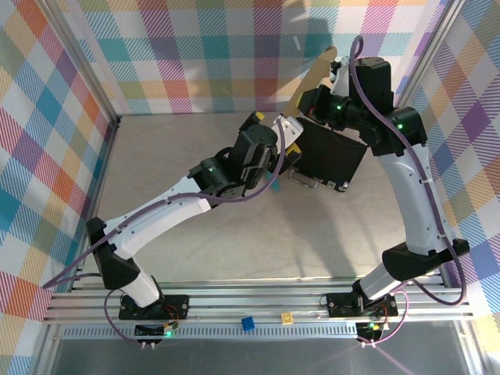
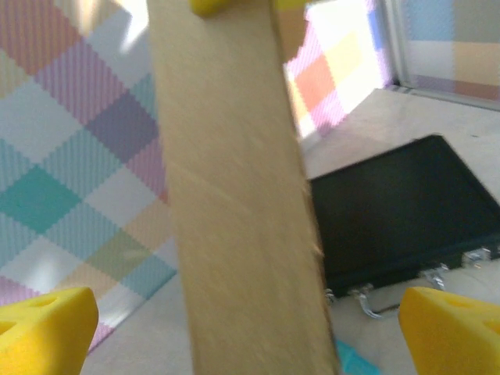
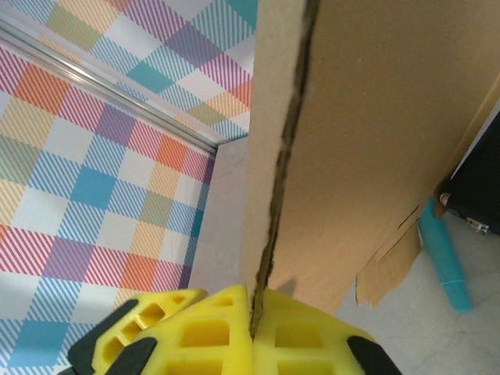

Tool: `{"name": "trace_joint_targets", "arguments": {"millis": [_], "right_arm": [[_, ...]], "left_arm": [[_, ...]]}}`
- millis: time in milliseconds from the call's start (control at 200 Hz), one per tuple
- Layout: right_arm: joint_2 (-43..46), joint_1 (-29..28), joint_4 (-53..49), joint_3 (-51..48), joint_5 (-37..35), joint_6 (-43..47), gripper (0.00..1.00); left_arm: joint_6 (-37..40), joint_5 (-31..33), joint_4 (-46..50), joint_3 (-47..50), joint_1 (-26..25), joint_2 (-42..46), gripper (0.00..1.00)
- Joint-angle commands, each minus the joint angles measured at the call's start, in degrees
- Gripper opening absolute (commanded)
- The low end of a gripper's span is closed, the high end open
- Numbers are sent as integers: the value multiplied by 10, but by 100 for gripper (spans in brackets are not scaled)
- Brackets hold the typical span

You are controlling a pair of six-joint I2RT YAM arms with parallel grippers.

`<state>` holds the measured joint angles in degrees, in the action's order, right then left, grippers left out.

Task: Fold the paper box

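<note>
Checked walls ring the beige table (image 1: 156,156); the right gripper (image 3: 254,312) is clamped on the paper box (image 3: 375,141) edge, holding it upright by the black case (image 1: 332,156), with the left gripper (image 2: 246,332) spread wide astride the cardboard

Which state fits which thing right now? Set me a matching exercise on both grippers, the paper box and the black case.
Things:
1. left gripper
2. right gripper
3. paper box
4. black case

States:
A. lying on the table
B. shut on a cardboard edge
C. open, fingers wide apart with a cardboard panel between them
D. brown, held up by one edge

Pairs: 1-C, 2-B, 3-D, 4-A
</note>
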<state>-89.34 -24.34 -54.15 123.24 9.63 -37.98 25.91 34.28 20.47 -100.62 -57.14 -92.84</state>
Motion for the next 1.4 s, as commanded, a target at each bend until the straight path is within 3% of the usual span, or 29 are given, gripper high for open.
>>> {"name": "trace_joint_targets", "arguments": {"millis": [0, 125, 210, 345, 495, 515, 680, 820, 950, 1060, 1200, 1395], "right_arm": [[-4, 2, 6, 22, 17, -13, 0], [-9, 3, 9, 26, 24, -19, 0], [-14, 5, 7, 36, 27, -21, 0], [-23, 12, 12, 48, 43, -29, 0], [-43, 23, 14, 79, 81, -28, 0], [-47, 26, 15, 86, 90, -27, 3], [-65, 55, 9, 139, 130, -18, 50], [-48, 104, 11, 146, 135, -16, 77], [-22, 157, 25, 111, 142, -8, 84], [19, 199, 87, -6, 174, -27, 84], [61, 237, 241, -195, 240, -57, 86], [18, 259, 530, -382, 382, -86, 84]], "left_arm": [[26, 66, -28, -37, 7, -12, 93], [33, 51, -33, -36, 8, -17, 76], [34, 48, -36, -31, 9, -17, 54], [33, 47, -36, -20, 10, -12, 33], [31, 60, -40, -20, 21, -7, 3], [31, 62, -41, -21, 23, -7, 0], [13, 65, -41, -39, 43, 4, 0], [-23, 50, -8, -84, 70, 16, 0], [-52, 4, 22, -107, 90, 40, 0], [-78, -33, 52, -127, 101, 60, 0], [-102, -67, 86, -151, 107, 81, 0], [-131, -115, 120, -174, 110, 112, 0]]}}
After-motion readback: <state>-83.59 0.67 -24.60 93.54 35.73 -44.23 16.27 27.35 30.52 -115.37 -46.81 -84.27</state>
